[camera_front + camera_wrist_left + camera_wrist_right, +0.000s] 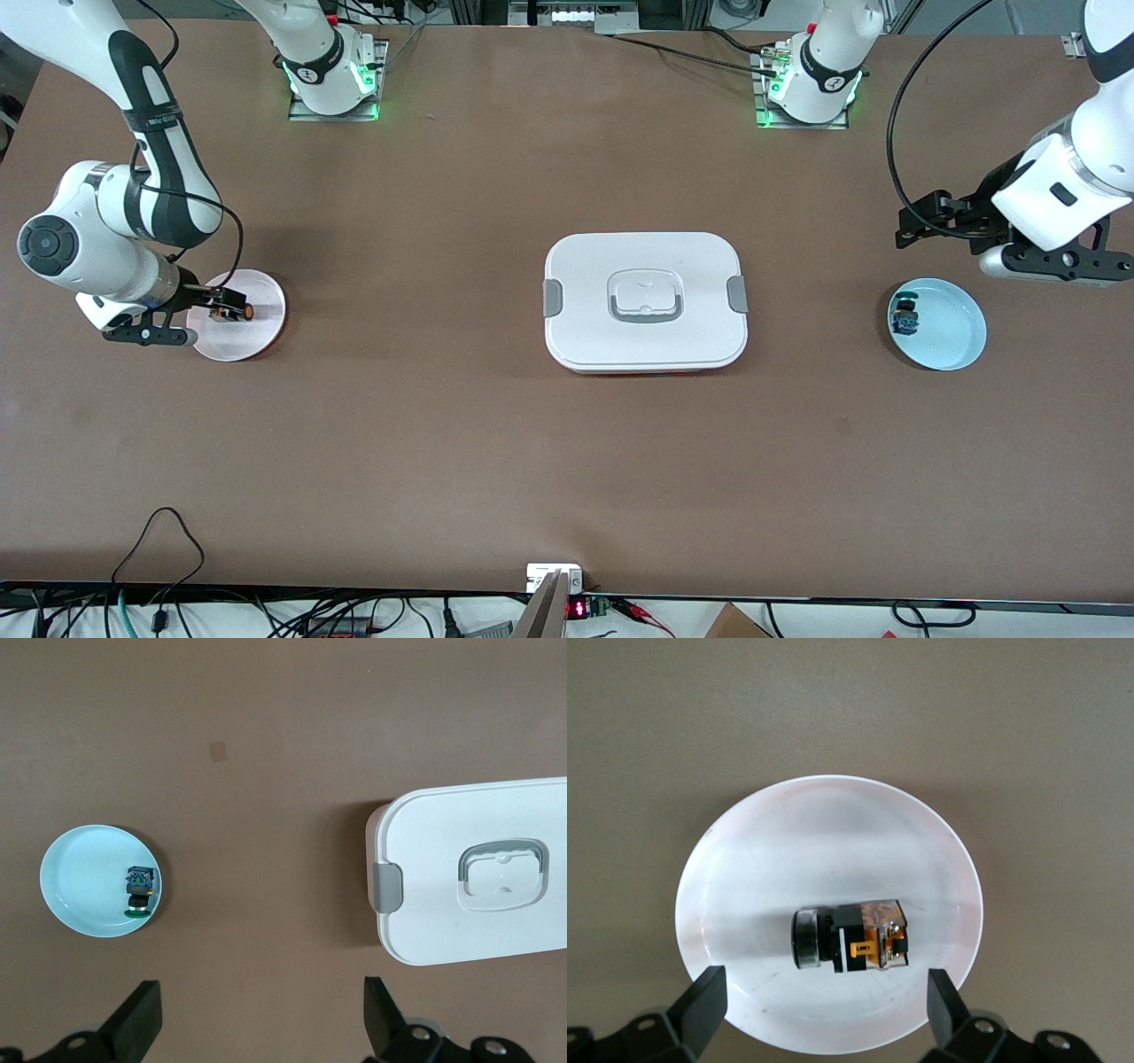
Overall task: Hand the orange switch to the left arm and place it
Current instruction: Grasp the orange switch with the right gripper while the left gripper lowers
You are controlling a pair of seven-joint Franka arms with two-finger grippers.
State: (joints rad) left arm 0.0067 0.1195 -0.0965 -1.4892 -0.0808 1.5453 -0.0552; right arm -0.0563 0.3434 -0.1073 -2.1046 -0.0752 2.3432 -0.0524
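The orange switch (234,312) lies on its side on a pale pink plate (239,341) toward the right arm's end of the table. My right gripper (221,306) hangs open just over this plate. In the right wrist view the orange switch (850,939) lies on the plate (833,842) just ahead of the right gripper (824,1005), and neither finger touches it. The white box (645,301) stands shut at the table's middle. My left gripper (908,226) waits open and empty over bare table beside a light blue plate (957,332).
A similar black switch with a green cap (905,317) lies on the light blue plate. The left wrist view shows the blue plate (84,877), that green-capped switch (140,890) and the box (478,873), with the left gripper (261,1017) over brown table between them. Cables run along the table's front edge.
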